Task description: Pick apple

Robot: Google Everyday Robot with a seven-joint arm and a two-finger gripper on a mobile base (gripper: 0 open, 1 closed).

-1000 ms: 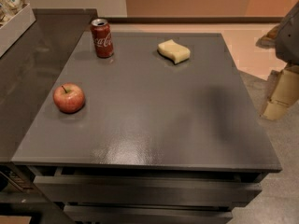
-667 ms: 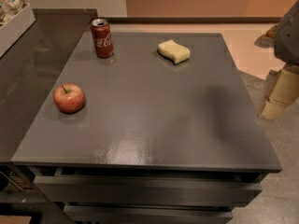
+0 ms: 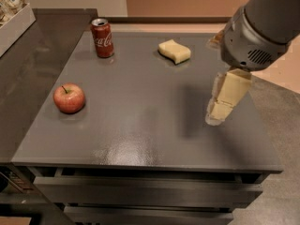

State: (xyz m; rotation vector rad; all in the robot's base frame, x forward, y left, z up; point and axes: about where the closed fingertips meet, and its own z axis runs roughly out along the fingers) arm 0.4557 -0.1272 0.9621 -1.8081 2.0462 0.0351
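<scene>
We saw the apple (image 3: 69, 98) resting on the left side of the grey tabletop (image 3: 140, 130), stem up, near the left edge and touching nothing else. Behind it, toward the far left corner, a red can (image 3: 102, 37) stood upright. A pale yellow sponge (image 3: 174, 51) lay further right along the far side, well apart from the can.

The tool (image 3: 218, 112) hung over the right part of the tabletop, under the thick grey arm (image 3: 262, 27) that reached in from the upper right. Its cream-coloured end pointed down and slightly left, and a dim shadow lay on the surface just to its left. We could tell that the tool was released, not clenched. It was well apart from the apple, which sat across the tabletop from it.

Drawer fronts (image 3: 140, 191) showed below the near edge. A white box (image 3: 14, 25) sat on the darker counter at the far left.
</scene>
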